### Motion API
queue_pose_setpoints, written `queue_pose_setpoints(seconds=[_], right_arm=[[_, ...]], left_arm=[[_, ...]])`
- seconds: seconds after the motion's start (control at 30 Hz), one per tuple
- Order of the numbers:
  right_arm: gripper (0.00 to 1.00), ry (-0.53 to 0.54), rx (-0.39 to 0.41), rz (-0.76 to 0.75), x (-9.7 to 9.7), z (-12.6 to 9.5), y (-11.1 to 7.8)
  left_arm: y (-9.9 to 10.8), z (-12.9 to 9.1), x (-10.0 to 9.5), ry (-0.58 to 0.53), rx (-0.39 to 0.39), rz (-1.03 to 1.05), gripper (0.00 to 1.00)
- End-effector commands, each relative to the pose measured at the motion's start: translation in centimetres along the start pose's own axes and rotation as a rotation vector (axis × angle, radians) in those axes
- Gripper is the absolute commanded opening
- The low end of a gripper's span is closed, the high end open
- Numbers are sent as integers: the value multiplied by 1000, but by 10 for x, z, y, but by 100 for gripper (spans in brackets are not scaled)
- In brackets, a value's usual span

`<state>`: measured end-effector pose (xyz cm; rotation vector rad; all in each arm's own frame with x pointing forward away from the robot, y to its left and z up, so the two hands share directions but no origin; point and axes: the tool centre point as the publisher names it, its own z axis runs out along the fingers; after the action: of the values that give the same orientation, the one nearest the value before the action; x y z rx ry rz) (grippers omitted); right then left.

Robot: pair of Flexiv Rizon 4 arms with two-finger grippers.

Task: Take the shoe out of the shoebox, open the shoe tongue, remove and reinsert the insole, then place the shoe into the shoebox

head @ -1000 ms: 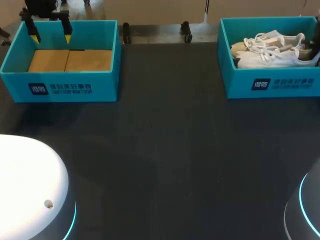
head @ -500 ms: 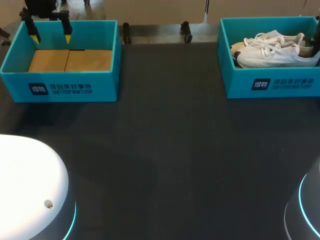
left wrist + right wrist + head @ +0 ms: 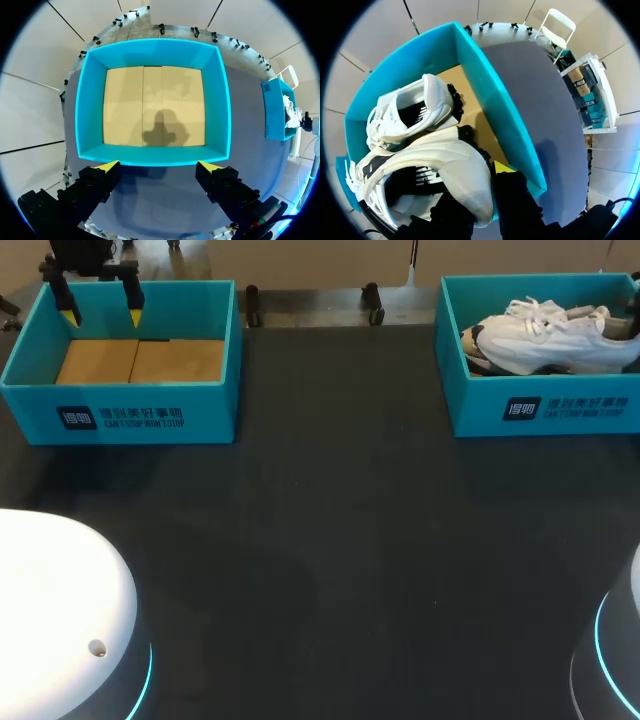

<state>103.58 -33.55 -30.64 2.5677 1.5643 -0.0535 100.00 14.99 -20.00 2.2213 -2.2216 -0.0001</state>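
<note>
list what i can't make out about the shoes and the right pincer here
- right pincer: the head view's right edge cuts nearly all of it off. In the right wrist view, the heel of the raised shoe hides one yellow tip.
- second shoe: in the head view it is mostly hidden behind the raised shoe and the front wall of the right shoebox.

The left pincer (image 3: 101, 310) hung in the upper left of the head view, fingers spread wide apart. The right pincer (image 3: 479, 192) clamped the shoe (image 3: 440, 160) at its heel, one yellow tip showing.
</note>
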Motion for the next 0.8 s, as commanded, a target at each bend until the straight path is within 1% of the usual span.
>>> queue_pose_setpoints(seconds=[0.03,0.27,0.33,0.43,0.8], right_arm=[[0,-3,1,1,1,-14,-1],[0,-13,-6,-5,2,-29,-6],[0,-51,17,21,1,-32,-8],[0,-60,38,50,-2,-37,-9],[0,-78,33,71,-3,-72,-22]], left_arm=[[0,0,0,0,0,0,100],[0,0,0,0,0,0,100],[0,0,0,0,0,0,100],[0,0,0,0,0,0,100],[0,0,0,0,0,0,100]])
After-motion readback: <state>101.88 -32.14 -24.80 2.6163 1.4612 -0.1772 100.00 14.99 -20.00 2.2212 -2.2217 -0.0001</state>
